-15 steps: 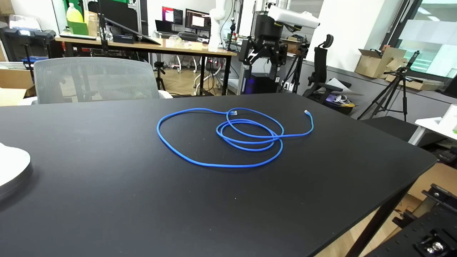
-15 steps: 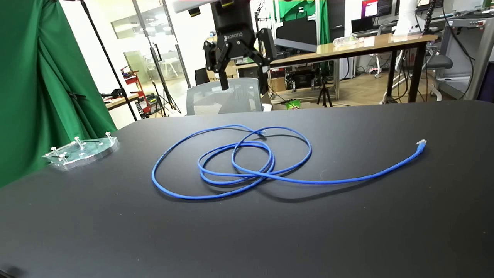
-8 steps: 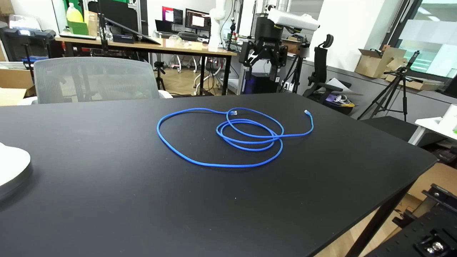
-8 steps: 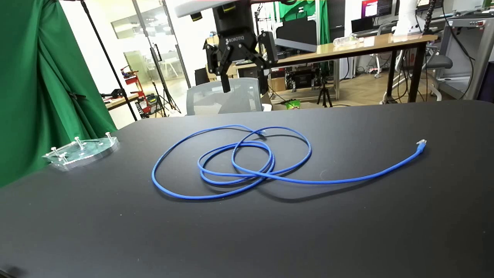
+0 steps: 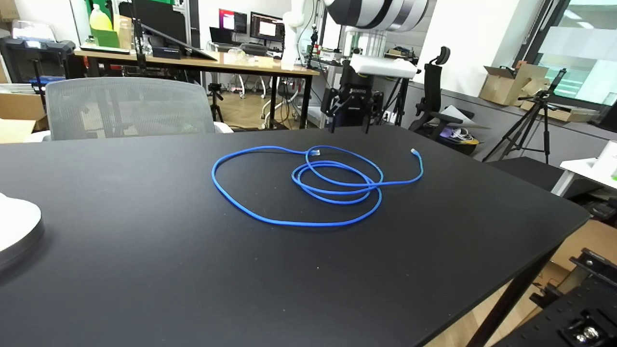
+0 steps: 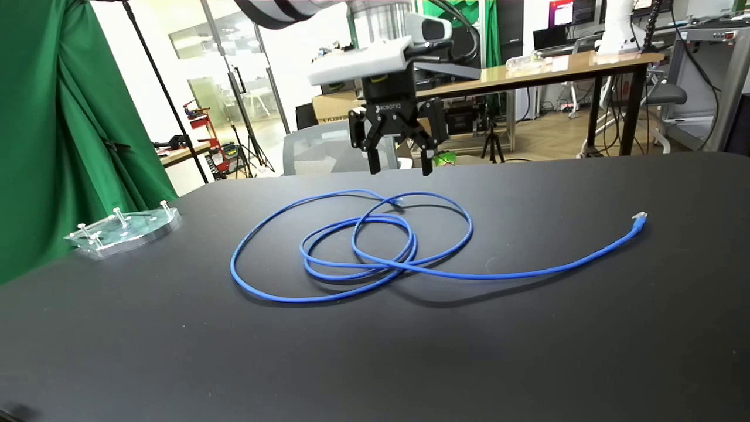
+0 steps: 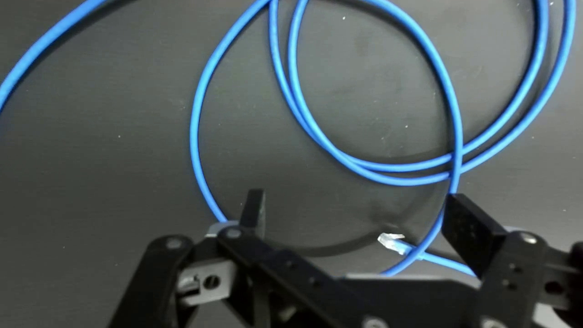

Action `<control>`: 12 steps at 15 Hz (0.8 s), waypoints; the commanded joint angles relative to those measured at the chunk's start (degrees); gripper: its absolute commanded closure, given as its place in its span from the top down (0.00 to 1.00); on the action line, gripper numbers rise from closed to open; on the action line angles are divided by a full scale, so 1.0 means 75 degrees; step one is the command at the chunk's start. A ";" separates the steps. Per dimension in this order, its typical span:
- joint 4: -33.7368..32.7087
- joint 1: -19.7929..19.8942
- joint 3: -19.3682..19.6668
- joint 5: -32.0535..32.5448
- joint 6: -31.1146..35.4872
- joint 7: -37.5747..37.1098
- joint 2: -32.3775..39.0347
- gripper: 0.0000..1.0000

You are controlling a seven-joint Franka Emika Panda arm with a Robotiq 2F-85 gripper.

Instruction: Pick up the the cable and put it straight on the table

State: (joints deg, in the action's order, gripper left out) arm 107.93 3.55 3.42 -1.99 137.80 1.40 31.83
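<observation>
Wrist view: the gripper occupies the sector from 4 to 7 o'clock, with its fingers spread apart, one at 7 o'clock and one at 4 o'clock. The blue cable extends from 10 o'clock through 12 to 4 o'clock in overlapping loops. A connector with a clear tip shows at 4 o'clock, within the gap between the fingers as seen from this camera; a loop strand crosses the cable directly behind it. The height of the fingertips above the cable cannot be judged reliably from this angle. In both exterior views, the cable lies coiled on the table, and the gripper is located at 1 o'clock of the coil, pointing downward, fingertips apart from it. In an exterior view, a tail leaves the coil toward 3 o'clock, terminating in a second connector; a clear plate with upright bolts rests on the table at 9 o'clock, and a green curtain hangs at 10 o'clock. In an exterior view, a mesh-backed chair stands beyond the table edge at 10 o'clock.
</observation>
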 commanded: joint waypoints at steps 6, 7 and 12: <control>-0.1806 -0.0199 -0.0138 0.0045 -0.0464 -0.0262 0.1547 1.00; -0.1921 -0.0239 -0.0162 0.0056 -0.0493 -0.0263 0.1633 1.00; -0.2456 -0.0356 -0.0295 0.0007 -0.0746 -0.0244 0.2064 1.00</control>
State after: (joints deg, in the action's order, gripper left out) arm 93.78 1.09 1.71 -1.99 134.94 1.28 44.72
